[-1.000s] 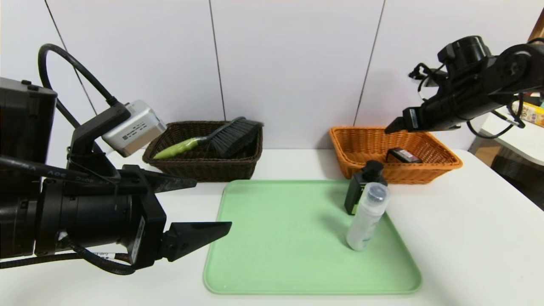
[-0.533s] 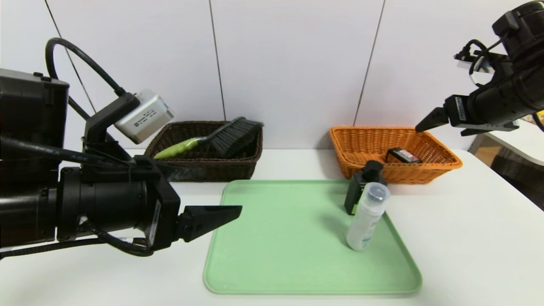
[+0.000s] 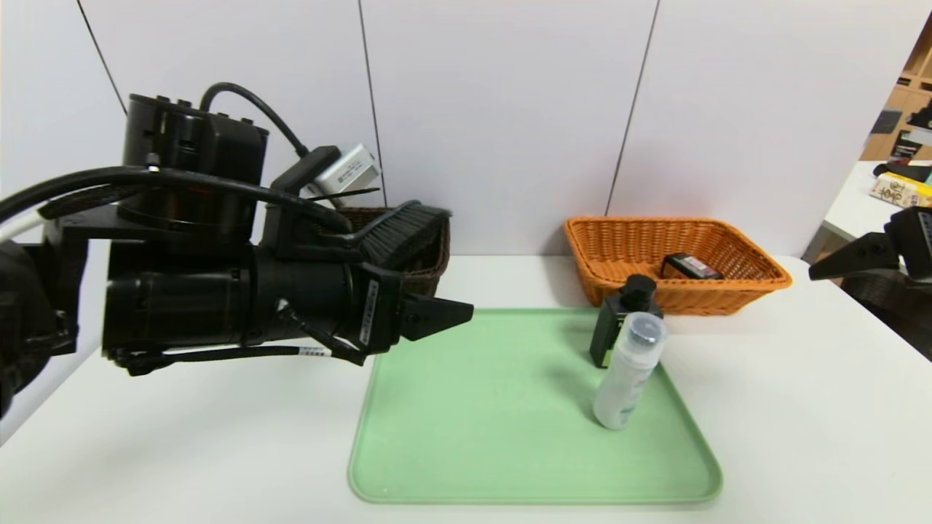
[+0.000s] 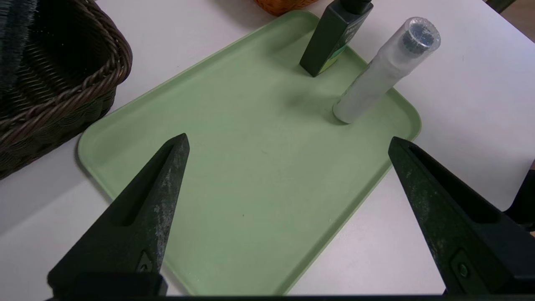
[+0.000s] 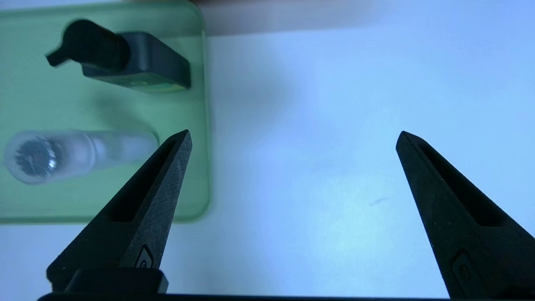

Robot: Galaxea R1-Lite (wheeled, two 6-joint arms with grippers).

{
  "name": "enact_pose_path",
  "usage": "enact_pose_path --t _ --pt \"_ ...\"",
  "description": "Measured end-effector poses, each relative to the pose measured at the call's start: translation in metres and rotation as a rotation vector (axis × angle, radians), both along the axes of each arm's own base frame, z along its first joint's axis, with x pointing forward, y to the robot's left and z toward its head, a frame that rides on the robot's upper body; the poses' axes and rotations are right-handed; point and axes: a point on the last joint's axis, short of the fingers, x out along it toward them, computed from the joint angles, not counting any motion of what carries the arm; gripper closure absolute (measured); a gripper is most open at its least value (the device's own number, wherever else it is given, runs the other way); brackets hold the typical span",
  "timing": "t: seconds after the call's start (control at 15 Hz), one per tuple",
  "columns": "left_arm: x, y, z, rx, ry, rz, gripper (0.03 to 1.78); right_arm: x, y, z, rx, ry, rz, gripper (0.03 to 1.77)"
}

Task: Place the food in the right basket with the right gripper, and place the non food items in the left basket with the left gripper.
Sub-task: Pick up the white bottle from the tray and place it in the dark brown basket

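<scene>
The food, a black packet [image 3: 690, 266], lies in the orange right basket [image 3: 761, 275]. A brush [image 3: 404, 231] leans in the dark brown left basket [image 3: 431, 271], its handle hidden behind my left arm. On the green tray [image 3: 473, 429] stand a dark green pump bottle [image 3: 614, 331] and a white bottle [image 3: 628, 375], side by side near the tray's right edge. My left gripper [image 4: 288, 138] hovers open and empty over the tray's left part, well short of the bottles. My right gripper [image 5: 293, 133] is open and empty above bare table right of the tray.
The tray sits on a white table [image 3: 801, 407] in front of both baskets, with a wall close behind them. A side table with a yellow packet stands at the far right, just beyond my right gripper [image 3: 821, 272].
My left arm has swung forward and to the right, reaching over the tray's left edge. My right arm has pulled back from above the orange basket, up and out to the table's right edge.
</scene>
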Motion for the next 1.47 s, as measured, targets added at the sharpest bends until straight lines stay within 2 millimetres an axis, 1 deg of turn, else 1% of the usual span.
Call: enact_pose_path --t 0.13,0.27,0.4,0.53,0.67,0.93,1.07,1.2,1.33,1.47 --pt "0.008 -0.013 -0.004 0.003 0.005 -0.025 0.12 -0.021 -0.005 -0.005 -0.010 0.007 -0.017 0.11" --pt "0.011 -0.029 -0.010 0.005 0.001 -0.072 0.12 -0.039 -0.006 -0.009 -0.020 0.017 -0.015 0.11" --pt "0.011 -0.041 -0.013 -0.003 -0.023 -0.160 0.12 -0.053 -0.005 -0.010 -0.025 0.040 -0.011 0.11" --pt "0.012 -0.048 -0.015 -0.013 -0.042 -0.271 0.12 -0.061 -0.004 -0.010 -0.025 0.043 -0.008 0.11" --pt "0.014 -0.057 -0.019 -0.009 -0.079 -0.331 0.12 -0.067 -0.003 -0.010 -0.024 0.051 0.013 0.11" --pt "0.024 -0.079 -0.032 -0.012 -0.152 -0.377 0.12 -0.074 -0.002 -0.009 -0.039 0.057 0.043 0.11" --pt "0.027 -0.094 -0.042 -0.021 -0.165 -0.402 0.12 -0.081 -0.001 -0.010 -0.049 0.073 0.099 0.11" --pt "0.031 -0.106 -0.052 -0.030 -0.173 -0.420 0.12 -0.088 0.001 -0.009 -0.024 0.075 0.145 0.11" --pt "0.034 -0.115 -0.063 -0.027 -0.167 -0.429 0.12 -0.097 0.003 -0.009 -0.002 0.090 0.222 0.11" --pt "0.037 -0.123 -0.072 -0.032 -0.170 -0.438 0.12 -0.102 0.005 -0.009 0.029 0.085 0.264 0.11"
